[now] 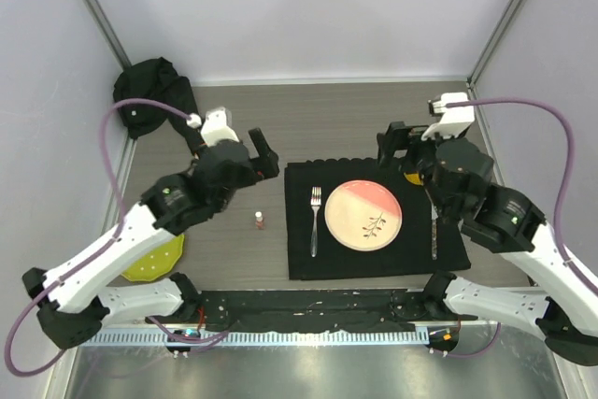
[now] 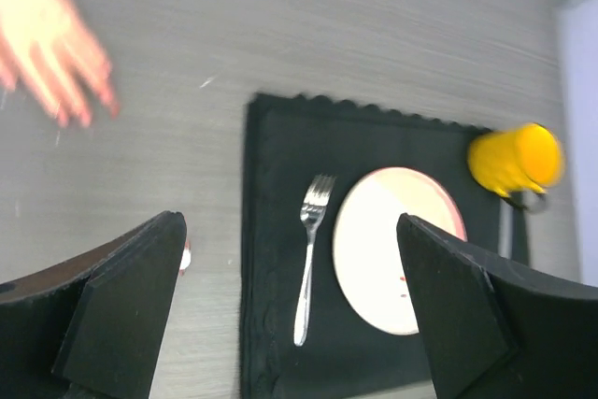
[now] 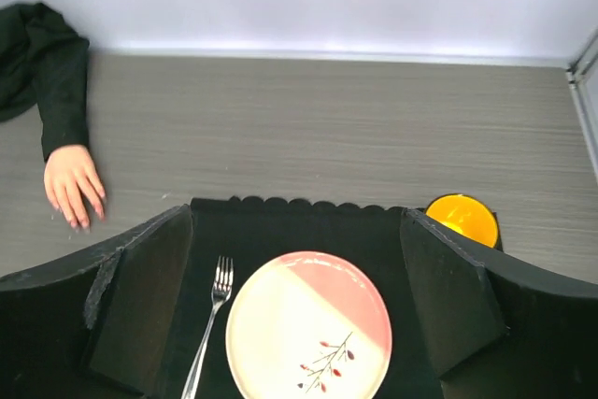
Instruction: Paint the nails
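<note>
The pale mannequin hand (image 3: 72, 181) lies flat at the far left of the table, its black sleeve (image 3: 51, 72) running back to the wall. Its pinkish-red nails (image 3: 82, 221) point toward the near side. In the left wrist view the hand (image 2: 49, 42) is blurred at the top left. A tiny white-capped polish bottle (image 1: 260, 220) stands left of the black placemat (image 1: 299, 263). My left gripper (image 1: 254, 160) hovers open above the bottle's far side, nothing between its fingers (image 2: 131, 296). My right gripper (image 1: 396, 145) is open and empty over the placemat's far right corner.
On the placemat lie a pink-and-cream plate (image 1: 363, 215), a fork (image 1: 315, 219) to its left and a knife (image 1: 434, 234) to its right. A yellow mug (image 3: 462, 218) stands at the mat's far right corner. A yellow-green dish (image 1: 157, 259) sits near the left arm.
</note>
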